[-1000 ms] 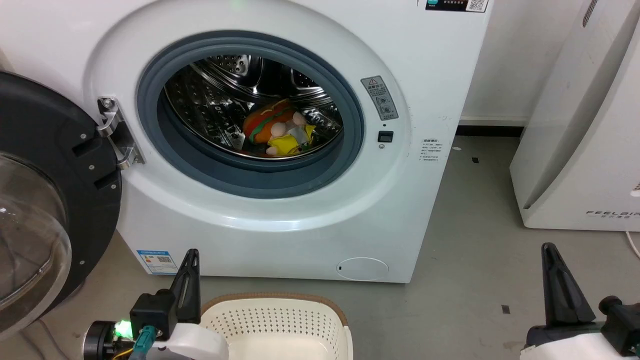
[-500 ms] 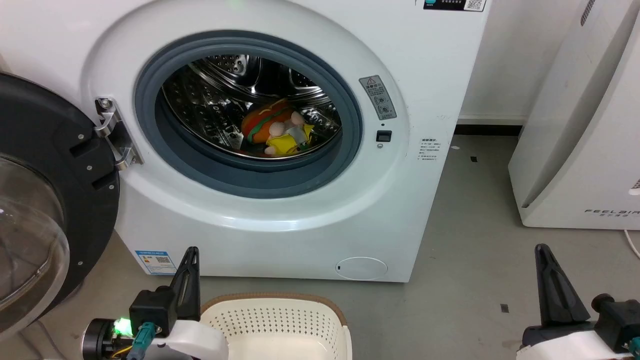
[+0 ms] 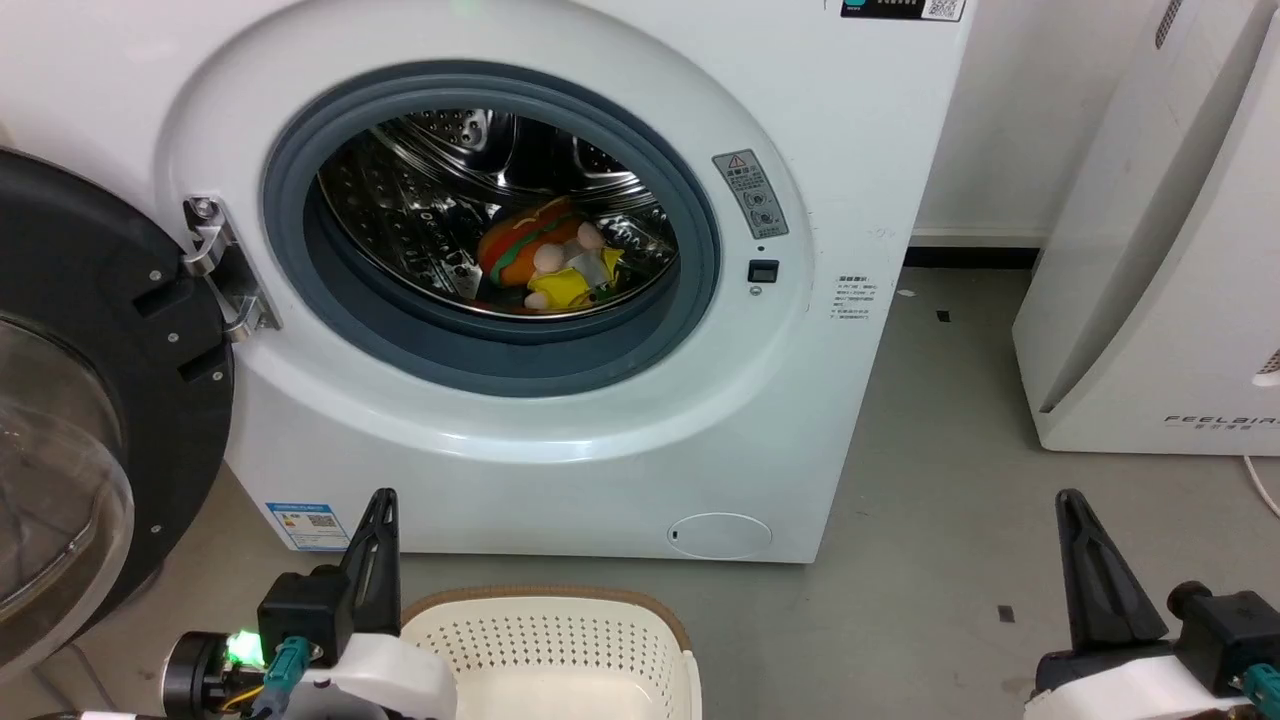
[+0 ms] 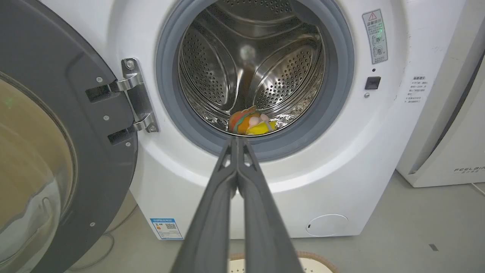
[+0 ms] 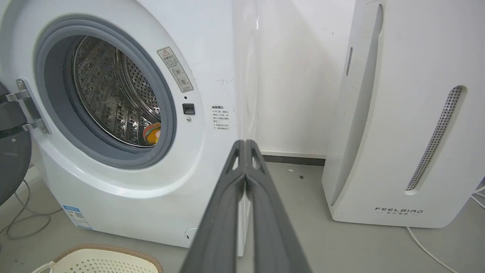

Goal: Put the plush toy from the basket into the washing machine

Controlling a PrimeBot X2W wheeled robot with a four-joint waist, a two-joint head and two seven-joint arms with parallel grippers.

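A big white front-loading washing machine (image 3: 560,470) stands on a grey floor (image 3: 930,520). Its black-framed round glass door (image 3: 100,400) is swung wide open to the left. Inside the grey rubber gasket (image 3: 290,260), the shiny perforated steel drum (image 3: 400,220) holds a soft hamburger-shaped plush toy (image 3: 540,255) with an orange bun, red, green and yellow layers and pale pink limbs. The toy lies at the bottom of the drum, a little right of centre, well apart from both grippers.

On the floor nearest the robot, in front of the machine, sits a cream-white perforated plastic basket (image 3: 550,640) with a brown woven-look rim.

The left gripper (image 4: 237,140) is held low at the near left, just beside the basket's left rim, on a pale forearm with a green light at the wrist. Its two long dark fingers are pressed together, holding nothing, and point at the lower edge of the porthole.

The right gripper (image 5: 245,142) is held low at the near right, well apart from the basket. Its fingers are likewise pressed together and bare, and point at the machine's right corner.

To the right stands a white slanted appliance (image 3: 1150,300) lettered FEELBIRD.
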